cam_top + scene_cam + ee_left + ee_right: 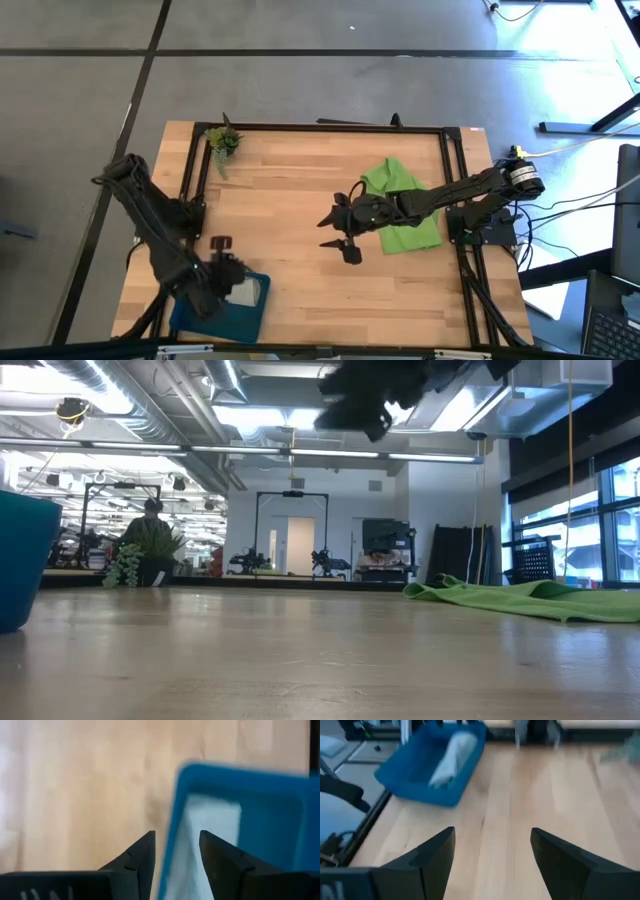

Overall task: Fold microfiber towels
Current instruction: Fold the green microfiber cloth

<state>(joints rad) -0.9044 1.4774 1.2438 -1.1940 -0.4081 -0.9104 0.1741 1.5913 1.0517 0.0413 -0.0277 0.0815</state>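
Right gripper spread, empty, above bare wood; crumpled lime-green microfiber towel at its three o'clock. Left gripper partly parted astride rectangular blue plastic tray rim, light grey cloth inside.

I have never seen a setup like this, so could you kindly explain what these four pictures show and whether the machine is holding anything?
They show one moment from four cameras: overhead, table height, and one on each wrist. Two dark robot arms work at a wooden table. The left gripper hovers over the rim of a blue tray at the near left corner, holding nothing; a folded light grey towel lies inside the tray. The right gripper hangs open and empty above mid-table. Behind it a lime green towel lies crumpled, not yet folded. A small plant sprig sits at the far left corner.
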